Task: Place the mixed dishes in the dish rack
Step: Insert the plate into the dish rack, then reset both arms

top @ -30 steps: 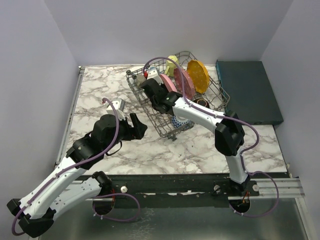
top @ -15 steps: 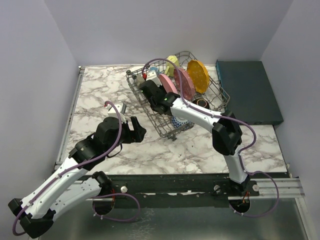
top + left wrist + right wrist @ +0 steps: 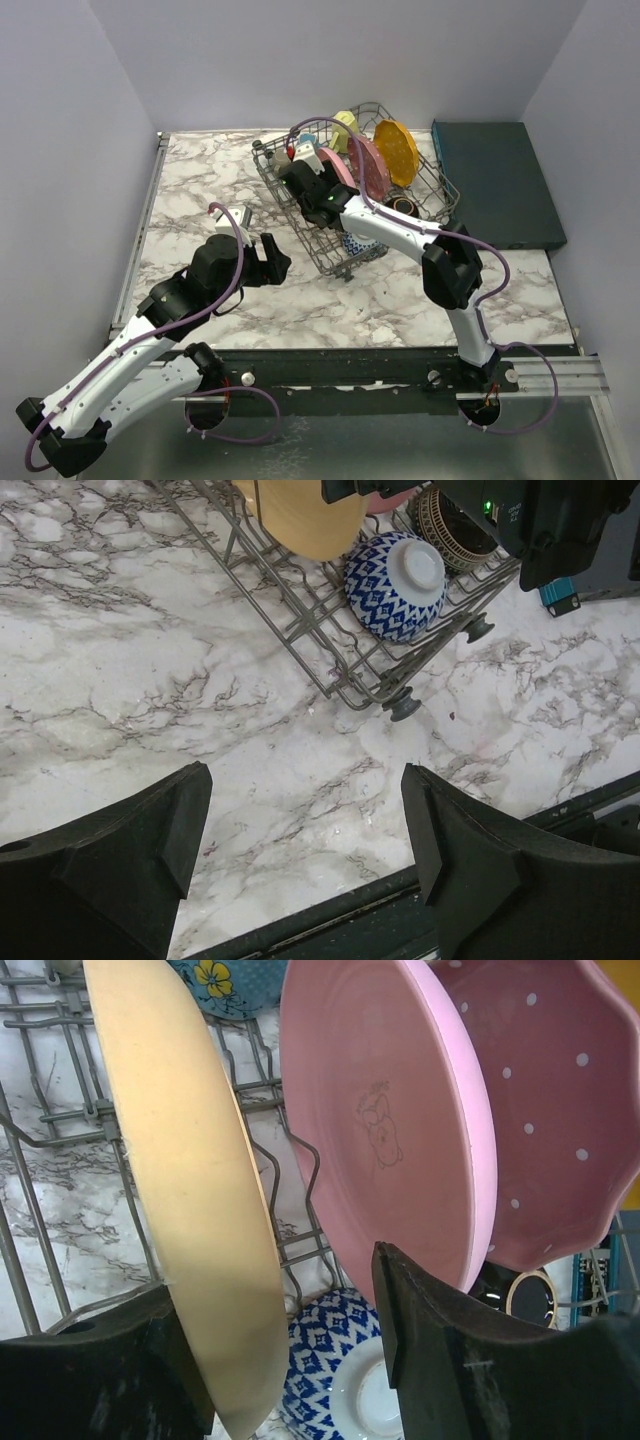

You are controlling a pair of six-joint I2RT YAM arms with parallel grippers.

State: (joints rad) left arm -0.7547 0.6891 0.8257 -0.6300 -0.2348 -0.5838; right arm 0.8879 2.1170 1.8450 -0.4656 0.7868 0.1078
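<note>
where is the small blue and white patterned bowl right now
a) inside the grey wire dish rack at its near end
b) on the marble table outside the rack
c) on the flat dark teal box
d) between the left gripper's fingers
a: the small blue and white patterned bowl sits inside the grey wire dish rack, by its near corner.

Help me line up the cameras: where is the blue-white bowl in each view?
Top external: blue-white bowl just right of centre, at the rack's near end.
Left wrist: the bowl upper centre, in the rack's corner.
Right wrist: the bowl bottom centre.
Shared landmark: the dark bowl beside it.
</note>
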